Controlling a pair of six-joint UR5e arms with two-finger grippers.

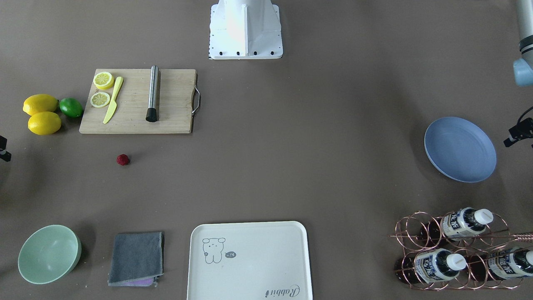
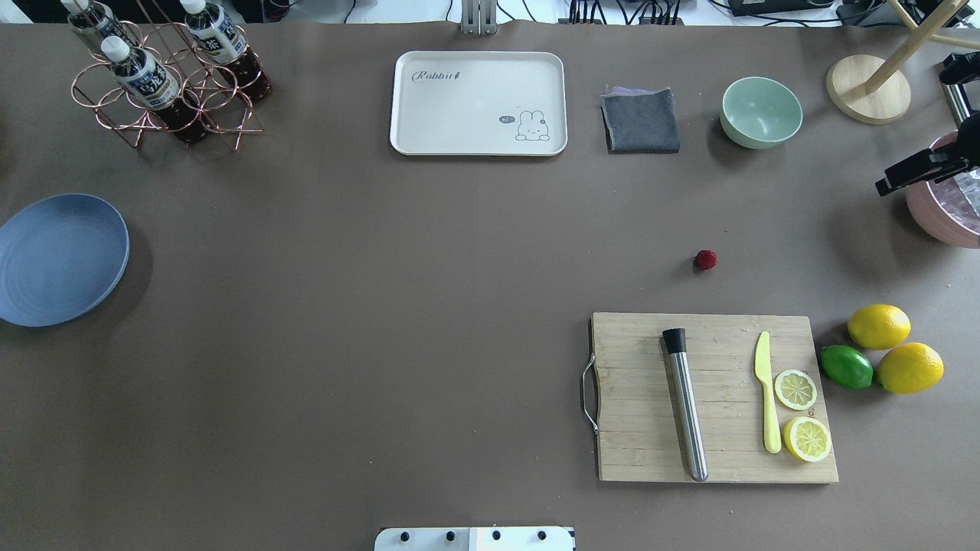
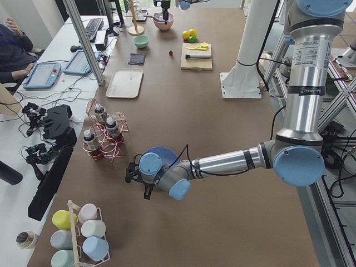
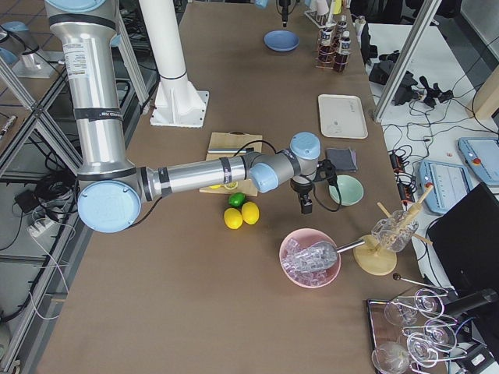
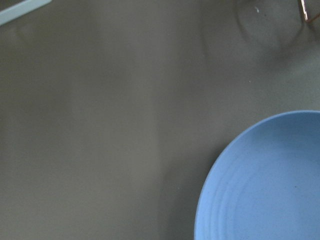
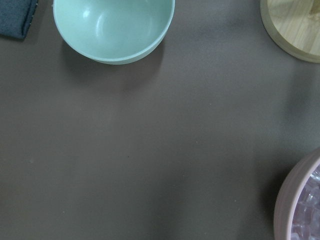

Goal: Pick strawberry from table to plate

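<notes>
The strawberry [image 1: 123,159] [image 2: 706,259] is a small dark-red berry lying alone on the table [image 2: 383,306], just beyond the cutting board. The blue plate [image 1: 460,149] [image 2: 61,259] sits far off at the table's opposite end; its rim also fills a corner of the left wrist view [image 5: 265,185]. My left gripper [image 3: 146,191] hangs beside the plate, and it is open. My right gripper [image 4: 306,204] hovers between the mint bowl and the pink bowl, away from the strawberry; it is open too. Neither wrist view shows fingers.
A wooden cutting board [image 2: 635,383] carries a steel rod, a yellow knife and lemon slices. Two lemons [image 2: 879,326] and a lime [image 2: 846,366] lie beside it. A mint bowl [image 2: 761,112], grey cloth [image 2: 641,120], cream tray [image 2: 478,103], bottle rack [image 2: 164,84] and pink bowl [image 2: 945,210] line the edges.
</notes>
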